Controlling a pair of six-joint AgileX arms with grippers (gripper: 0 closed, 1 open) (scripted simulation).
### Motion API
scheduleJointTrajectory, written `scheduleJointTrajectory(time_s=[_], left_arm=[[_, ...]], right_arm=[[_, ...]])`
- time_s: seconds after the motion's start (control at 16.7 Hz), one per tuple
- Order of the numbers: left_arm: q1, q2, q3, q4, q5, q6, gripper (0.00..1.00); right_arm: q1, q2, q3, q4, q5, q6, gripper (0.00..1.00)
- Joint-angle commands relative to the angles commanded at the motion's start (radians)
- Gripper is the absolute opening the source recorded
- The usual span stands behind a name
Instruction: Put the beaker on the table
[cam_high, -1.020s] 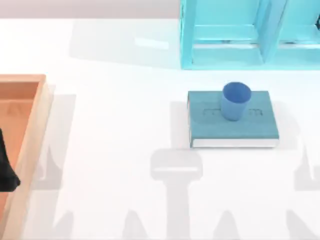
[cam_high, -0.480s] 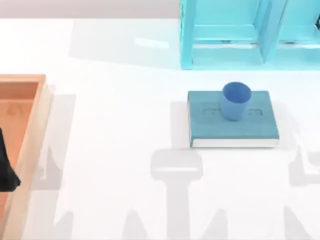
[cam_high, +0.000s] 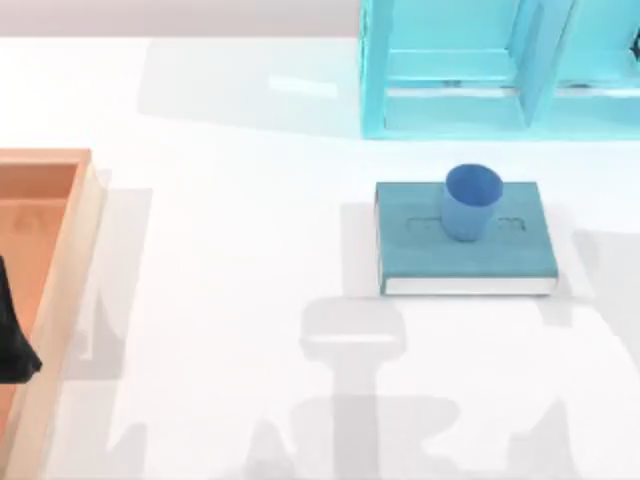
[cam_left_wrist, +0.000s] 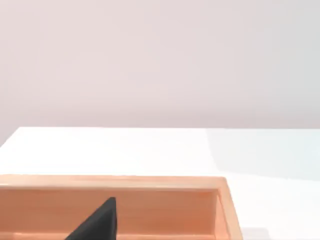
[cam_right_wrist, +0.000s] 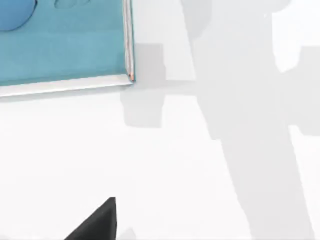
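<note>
Beaker (cam_high: 470, 203): upright on your book (cam_high: 465, 250), table (cam_high: 240, 250) beneath. Left gripper (cam_high: 12, 340) over tray (cam_high: 60, 260); jaws' state cannot be told.

Looked like no real room but a rendered test bench: a plain white counter (cam_high: 230, 250) without grain, stain or clutter, backed by a blank pale wall in the left wrist view. Held only a few clean, flat-coloured props: an orange wooden tray (cam_high: 60, 290) at the left edge, a light-blue shelf unit (cam_high: 480, 70) at the back, a teal book (cam_high: 465, 255) with a small blue beaker (cam_high: 470, 205) upright on its cover. Carried crisp grey arm shadows across the white surface.
</note>
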Motion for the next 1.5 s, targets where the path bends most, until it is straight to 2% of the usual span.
scheduleJointTrajectory(time_s=[0.48, 0.9, 1.14, 1.5], left_arm=[[0.000, 0.000, 0.000, 0.000, 0.000, 0.000, 1.00], [0.000, 0.000, 0.000, 0.000, 0.000, 0.000, 1.00], [0.000, 0.000, 0.000, 0.000, 0.000, 0.000, 1.00], [0.000, 0.000, 0.000, 0.000, 0.000, 0.000, 1.00]], right_arm=[[0.112, 0.778, 0.803, -0.577, 0.018, 0.107, 1.00], [0.180, 1.201, 1.420, -0.809, 0.006, 0.127, 1.00], [0.200, 1.297, 1.579, -0.839, -0.006, 0.120, 1.00], [0.196, 1.302, 1.591, -0.839, -0.006, 0.119, 1.00]])
